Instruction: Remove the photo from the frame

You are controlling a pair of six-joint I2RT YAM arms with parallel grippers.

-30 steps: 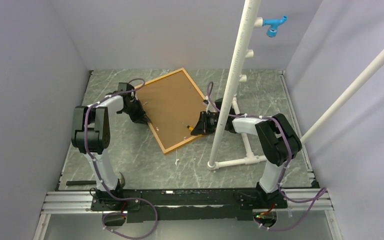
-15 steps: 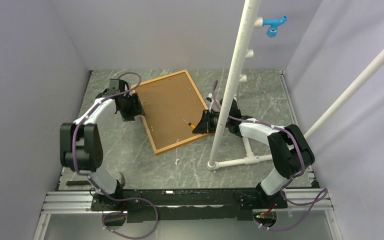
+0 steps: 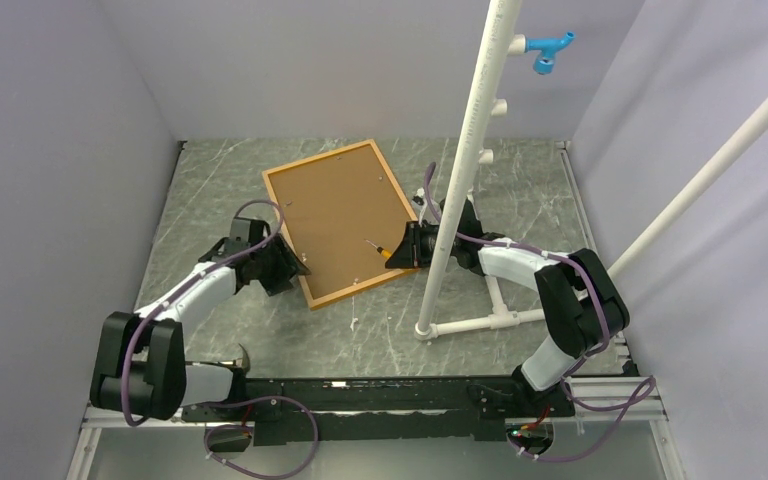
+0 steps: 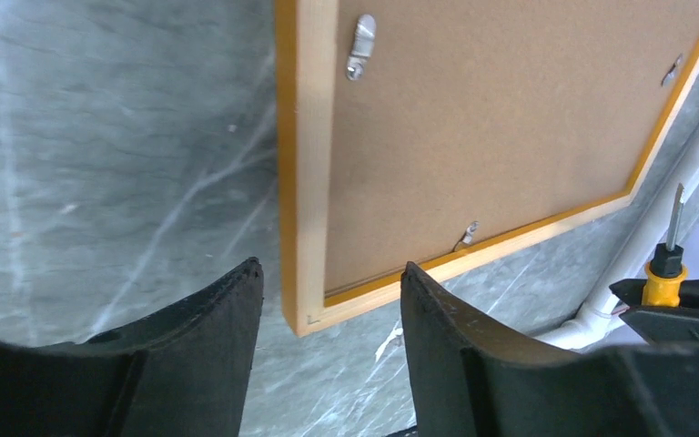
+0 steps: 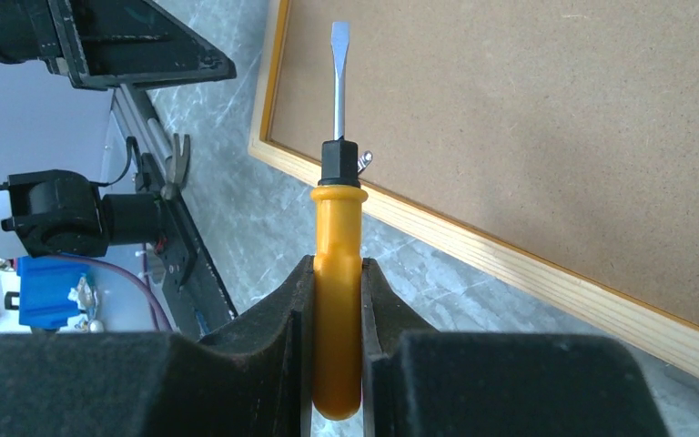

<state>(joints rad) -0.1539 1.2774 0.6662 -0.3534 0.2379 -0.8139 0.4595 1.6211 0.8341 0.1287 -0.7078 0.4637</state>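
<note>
The frame point(image 4: 301, 164) lies face down on the desk point(image 3: 210, 180), its brown backing board point(image 3: 338, 215) uppermost. The photo is hidden beneath that board, so it is not out yet. The left arm's jaws are apart and sit at the frame's near corner without closing on it, one finger on either side in the wrist view. The right arm's jaws are clamped on the orange handle of a screwdriver point(image 5: 338, 228), whose flat blade points over the board with its tip well away from the small metal clips point(image 5: 364, 161) near the edge. The main risk, as I judge it, is the blade skating off so small a clip and digging into the board, or through it into the print below. With nothing pinning the frame, a sideways push on the clip could also slide or spin the whole thing across the smooth desk. The jaws hold only the lower part of the handle, so a hard lever could twist the tool in the grip. The right arm also works just beside the white pipe stand point(image 3: 457, 180), and a wide swing could knock it. Several clips show, and lifting the board with any left unturned could bend it.
</note>
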